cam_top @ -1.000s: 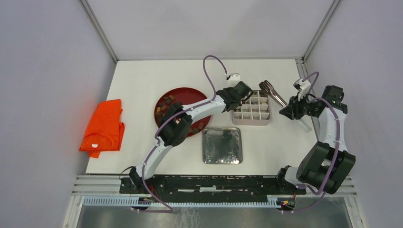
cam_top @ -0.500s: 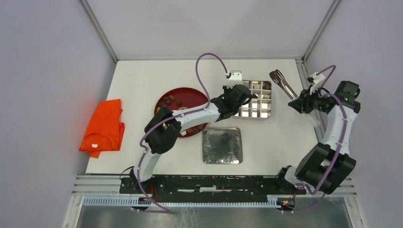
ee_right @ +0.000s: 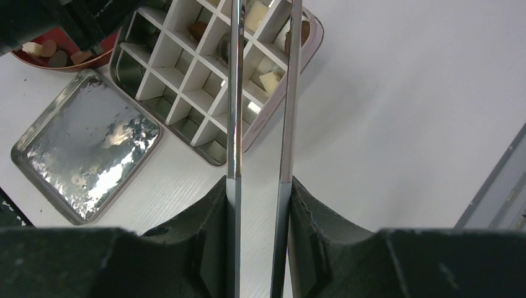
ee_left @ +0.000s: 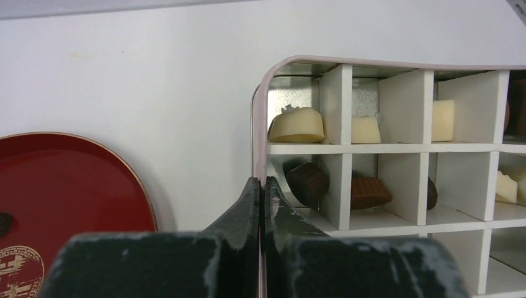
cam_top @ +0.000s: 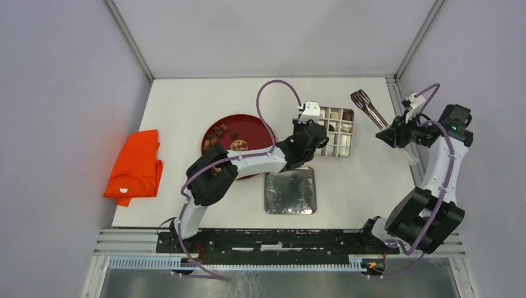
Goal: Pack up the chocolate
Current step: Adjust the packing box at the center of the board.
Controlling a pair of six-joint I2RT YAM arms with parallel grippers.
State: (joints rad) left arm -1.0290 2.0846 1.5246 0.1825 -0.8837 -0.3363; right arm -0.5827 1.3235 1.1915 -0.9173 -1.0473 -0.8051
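**Chocolate packing station: positions**

- Left gripper point(ee_left: 261, 189): jaws pressed together, pinching the thin left wall of the pale pinkish box point(ee_left: 255, 124) with white grid compartments.
- Chocolate pieces point(ee_left: 296, 126): bite-size, cream-white and dark brown. Several sit in the box's cells, at 1 to 3 o'clock from the left gripper's tips in the left wrist view. The nearest is a dark piece just beside the tips at 3 o'clock, with a cream one at 1 o'clock. Others lie on the dark-red round plate point(cam_top: 248, 127), at 9 o'clock of the box in the top view.
- Right gripper point(ee_right: 259, 186): clamped on a pair of metal tongs point(ee_right: 234, 93), blades slightly apart, tips near the box's 1 o'clock corner.
- Square hammered-metal tray point(cam_top: 290, 190): at 7 o'clock of the box, near it.
- Orange folded cloth point(cam_top: 135, 164): at the 9 o'clock edge of the white table point(cam_top: 180, 112).
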